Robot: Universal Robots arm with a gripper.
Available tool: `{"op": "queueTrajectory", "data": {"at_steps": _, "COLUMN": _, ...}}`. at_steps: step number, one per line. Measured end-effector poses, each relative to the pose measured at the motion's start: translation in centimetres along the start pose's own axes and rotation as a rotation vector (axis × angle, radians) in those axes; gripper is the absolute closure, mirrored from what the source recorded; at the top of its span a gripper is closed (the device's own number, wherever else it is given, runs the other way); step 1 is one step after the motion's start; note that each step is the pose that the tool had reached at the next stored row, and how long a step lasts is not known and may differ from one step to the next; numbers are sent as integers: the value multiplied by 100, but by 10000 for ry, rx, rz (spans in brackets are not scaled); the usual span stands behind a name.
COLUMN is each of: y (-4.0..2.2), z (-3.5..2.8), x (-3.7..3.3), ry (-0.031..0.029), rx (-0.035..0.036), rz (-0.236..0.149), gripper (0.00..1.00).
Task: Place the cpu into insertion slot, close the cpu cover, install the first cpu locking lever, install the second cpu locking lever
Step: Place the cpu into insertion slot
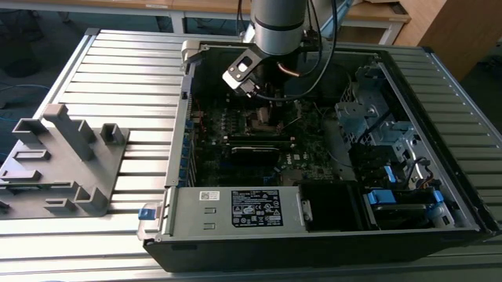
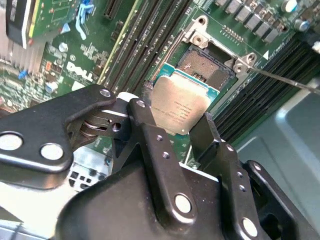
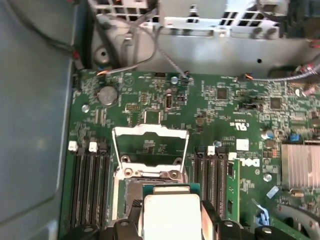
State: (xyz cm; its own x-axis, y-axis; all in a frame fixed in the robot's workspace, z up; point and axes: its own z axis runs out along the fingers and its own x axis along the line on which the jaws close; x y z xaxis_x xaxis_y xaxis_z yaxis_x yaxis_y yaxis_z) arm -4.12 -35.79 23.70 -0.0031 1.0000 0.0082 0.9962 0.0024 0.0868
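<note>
Pinching the cpu from two sides, the gripper has its shiny black fingers closed just as wide as the chip. The cpu is a flat square with a dull silver top and a thin green edge. It sits over the near part of the dark square socket; I cannot tell if they touch. Past it, in the first wrist view, the cpu cover, a thin silver frame with a hole in the middle, stands tipped open. Around it lies the bumpy green board. In the exterior view, the round grey arm points down into the open black computer case, which lies on a table of long metal strips.
</note>
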Motion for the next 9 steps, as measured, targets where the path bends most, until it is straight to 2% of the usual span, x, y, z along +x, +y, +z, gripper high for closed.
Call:
{"op": "queueTrajectory", "data": {"at_steps": 3, "y": 0, "z": 2, "x": 0, "ry": -38, "rx": -3, "rz": 435, "gripper": 46}}
{"op": "queueTrajectory", "data": {"at_steps": 9, "y": -1, "z": 2, "x": 12, "ry": -44, "rx": -5, "rz": 513, "gripper": 46}}
